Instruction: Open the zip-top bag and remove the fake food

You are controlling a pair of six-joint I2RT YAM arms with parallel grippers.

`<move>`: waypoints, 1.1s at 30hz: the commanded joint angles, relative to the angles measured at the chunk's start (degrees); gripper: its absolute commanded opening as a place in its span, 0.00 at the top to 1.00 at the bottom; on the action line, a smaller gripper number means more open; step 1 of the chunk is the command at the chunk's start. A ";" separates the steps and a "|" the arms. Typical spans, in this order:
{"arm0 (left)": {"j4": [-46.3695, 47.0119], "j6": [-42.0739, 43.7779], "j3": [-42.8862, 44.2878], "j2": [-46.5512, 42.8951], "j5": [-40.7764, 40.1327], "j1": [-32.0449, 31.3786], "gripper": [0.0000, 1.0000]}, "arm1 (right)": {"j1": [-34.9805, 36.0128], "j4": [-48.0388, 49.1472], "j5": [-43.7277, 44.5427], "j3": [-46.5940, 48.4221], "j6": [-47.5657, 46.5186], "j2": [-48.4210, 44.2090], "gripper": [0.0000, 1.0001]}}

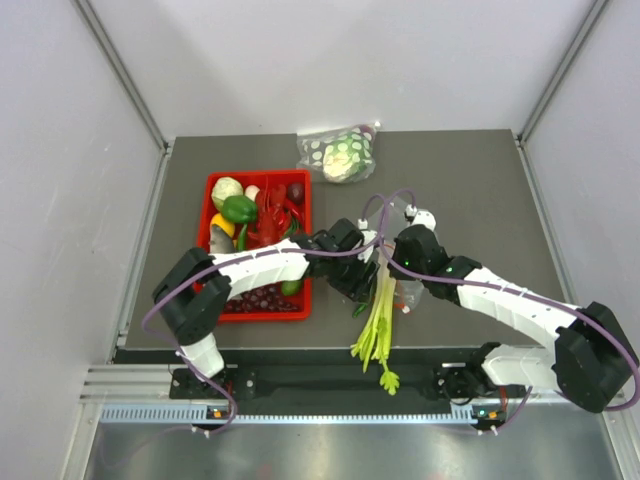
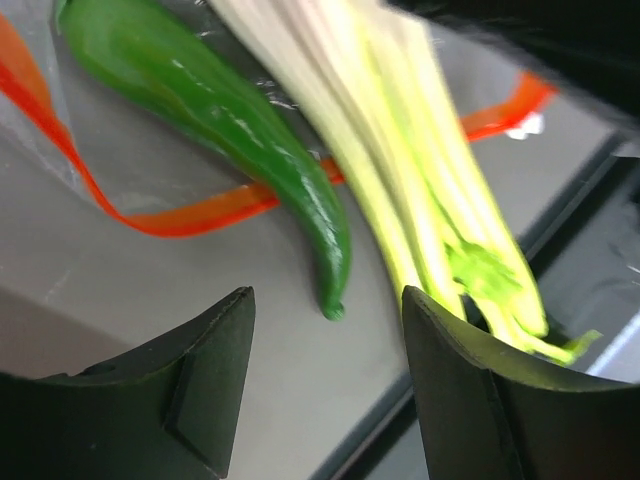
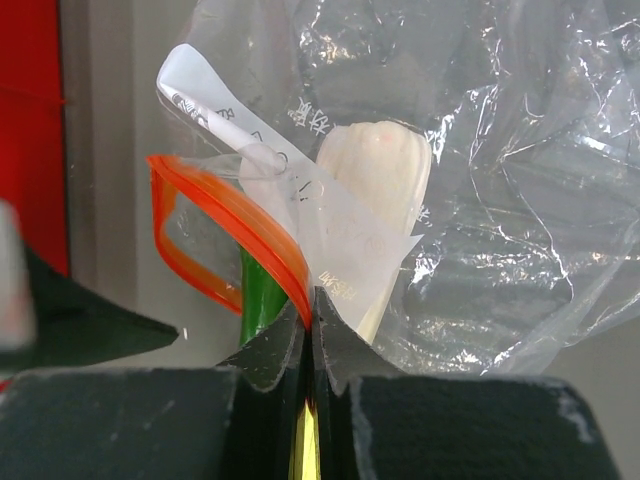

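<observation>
The zip-top bag (image 3: pixel 500 200) is clear and crinkly, with an orange-red zip strip (image 3: pixel 230 215) and a white label (image 3: pixel 330 230). My right gripper (image 3: pixel 312 300) is shut on the zip strip at the bag's mouth (image 1: pixel 390 262). The pale celery stalk (image 1: pixel 378 320) runs from the bag out over the table's front edge; its white base (image 3: pixel 375 165) is inside the bag. A slim green vegetable piece (image 2: pixel 250 130) lies beside the celery (image 2: pixel 400 170), across the zip strip (image 2: pixel 190 215). My left gripper (image 2: pixel 325 300) is open and empty just above them (image 1: pixel 362 285). No grey fish shows in the bag.
A red tray (image 1: pixel 215 180) with several fake foods and purple grapes stands to the left, under the left arm. A dotted clear bag with a pale round head (image 1: pixel 340 152) lies at the back. The table's front edge (image 1: pixel 300 352) is close to the celery's leafy end.
</observation>
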 commanded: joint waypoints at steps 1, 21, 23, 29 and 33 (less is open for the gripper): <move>1.08 0.72 0.77 3.40 -2.55 -1.05 0.35 | -0.46 3.24 -0.25 0.50 -0.24 -2.24 1.00; 0.64 3.88 1.48 9.04 -3.97 -2.46 0.86 | -2.05 3.15 -0.86 -0.73 0.82 -3.65 1.00; -1.28 4.23 1.74 7.81 -3.70 -2.46 0.93 | -2.31 2.97 -0.86 -0.82 0.82 -3.74 1.00; -6.56 5.46 3.23 0.17 1.03 -2.37 0.99 | -3.71 2.27 -0.78 -0.29 0.73 -3.82 1.00; -12.08 5.11 3.67 -5.18 5.43 -2.37 0.99 | -5.29 2.27 -1.30 -0.12 -0.06 -3.82 1.00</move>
